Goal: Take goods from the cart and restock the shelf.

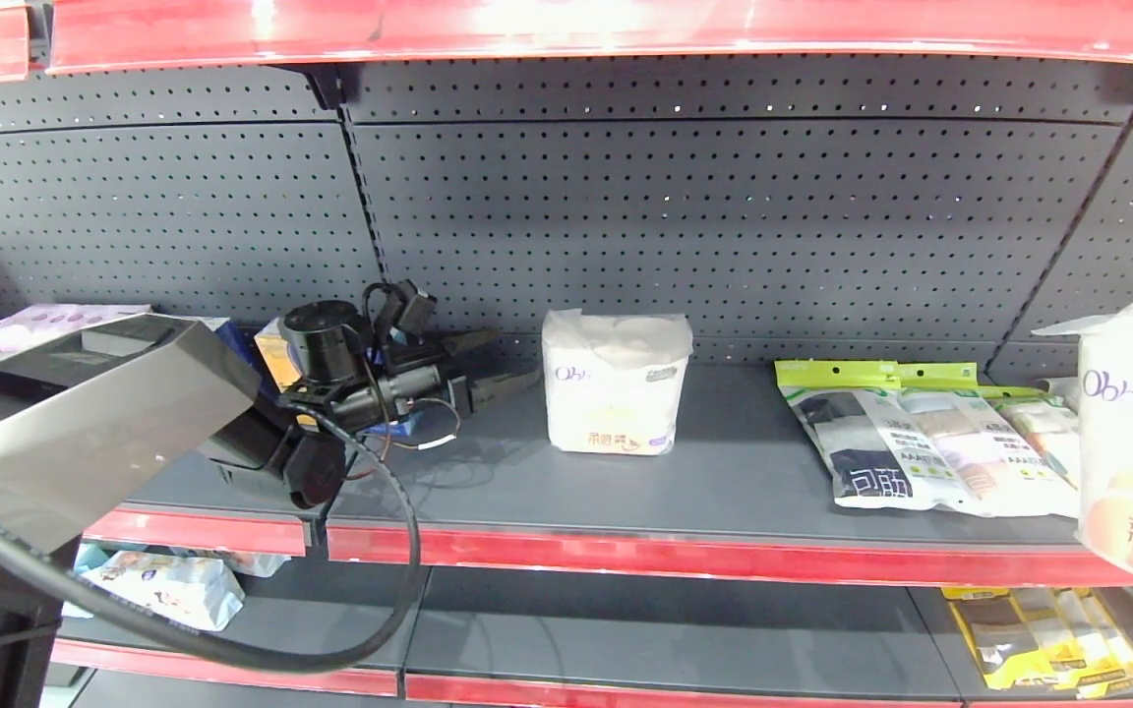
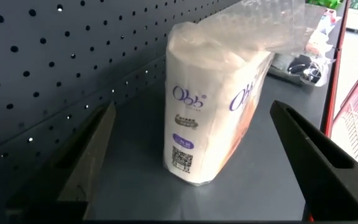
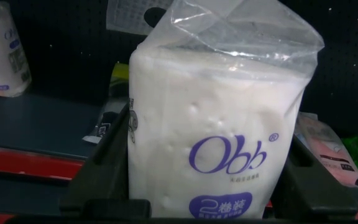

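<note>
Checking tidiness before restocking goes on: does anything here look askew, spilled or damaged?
Nothing spilled or damaged. The standing pack sits upright on the shelf, the held pack in the right gripper looks intact; only the green-topped packets lie loosely overlapped.

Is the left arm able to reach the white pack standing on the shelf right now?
Probably yes. The left gripper is open and faces the pack, with bare shelf between them and nothing in the way.
</note>
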Robot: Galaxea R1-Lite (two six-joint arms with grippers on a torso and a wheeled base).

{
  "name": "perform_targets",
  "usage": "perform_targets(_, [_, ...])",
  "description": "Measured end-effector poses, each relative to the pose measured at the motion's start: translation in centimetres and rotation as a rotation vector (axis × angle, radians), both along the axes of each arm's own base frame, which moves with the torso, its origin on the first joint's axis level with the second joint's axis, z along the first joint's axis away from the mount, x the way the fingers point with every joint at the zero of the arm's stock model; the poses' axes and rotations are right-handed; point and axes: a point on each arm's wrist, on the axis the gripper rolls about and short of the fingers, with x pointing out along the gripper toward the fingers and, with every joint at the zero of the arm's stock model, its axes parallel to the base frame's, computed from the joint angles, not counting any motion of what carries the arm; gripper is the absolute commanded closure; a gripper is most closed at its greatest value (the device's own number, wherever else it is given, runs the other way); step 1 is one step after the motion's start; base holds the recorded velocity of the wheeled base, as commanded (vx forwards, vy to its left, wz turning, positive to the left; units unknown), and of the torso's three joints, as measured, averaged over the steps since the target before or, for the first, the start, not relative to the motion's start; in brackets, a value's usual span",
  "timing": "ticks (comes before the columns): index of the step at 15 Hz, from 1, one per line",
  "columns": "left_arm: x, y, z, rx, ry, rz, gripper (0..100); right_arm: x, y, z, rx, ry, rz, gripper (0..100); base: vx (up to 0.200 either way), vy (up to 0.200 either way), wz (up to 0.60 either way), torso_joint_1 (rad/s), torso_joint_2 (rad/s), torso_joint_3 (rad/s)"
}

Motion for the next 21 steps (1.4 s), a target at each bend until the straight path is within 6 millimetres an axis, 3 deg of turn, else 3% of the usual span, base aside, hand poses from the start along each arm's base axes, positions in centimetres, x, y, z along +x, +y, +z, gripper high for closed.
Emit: perform_targets(21, [1.5,-0.8,-0.5,-0.028,0.008,-0.019,0,-0.6,0.2,-0.5,0.000,-0.003,-0.002,100,0.000,0.000,0.00,0.000,0.00,0.000])
